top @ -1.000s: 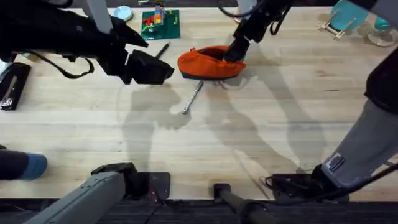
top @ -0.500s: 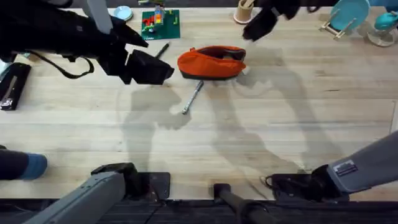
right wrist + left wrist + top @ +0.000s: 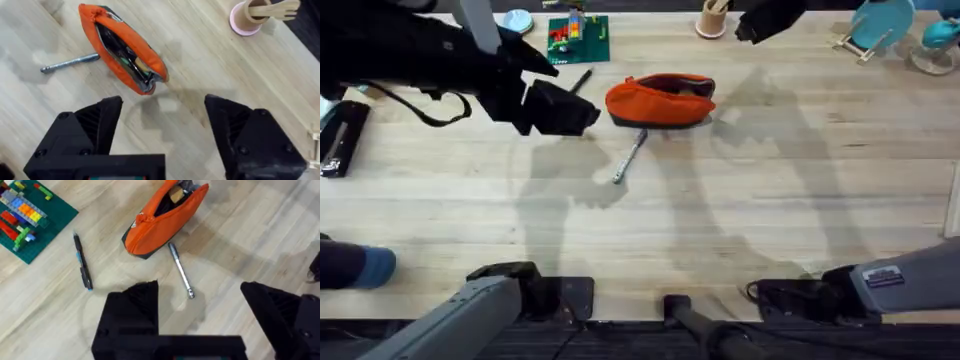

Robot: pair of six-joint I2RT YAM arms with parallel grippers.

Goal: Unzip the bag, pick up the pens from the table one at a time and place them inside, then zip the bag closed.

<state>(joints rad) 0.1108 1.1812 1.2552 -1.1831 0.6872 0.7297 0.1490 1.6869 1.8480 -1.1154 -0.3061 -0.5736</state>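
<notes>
The bag (image 3: 660,101) is lying on the table (image 3: 740,220) toward the far side, a little right of centre, with its zipper open along the top so that dark contents and something tan are showing inside in the right wrist view (image 3: 122,50). The silver-grey pen (image 3: 631,157) is resting on the wood just in front of the bag, one end reaching the bag's dark bottom edge and the other pointing toward the near left. The black pen (image 3: 580,80) is lying to the left of the bag, apart from it, between the bag and a green brick baseplate (image 3: 578,38) that is sitting at the far edge. The left gripper (image 3: 560,108) is hanging over the table just left of the bag, near the black pen, its fingers spread wide and grasping nothing; its own view shows both pens and the bag (image 3: 162,217) beyond those fingers. The right gripper (image 3: 162,130) is hovering above the far edge to the right of the bag, released and empty, with a wooden cup of utensils (image 3: 250,15) standing to the left of it. A blue plate rack (image 3: 880,25) is sitting at the far right corner.
</notes>
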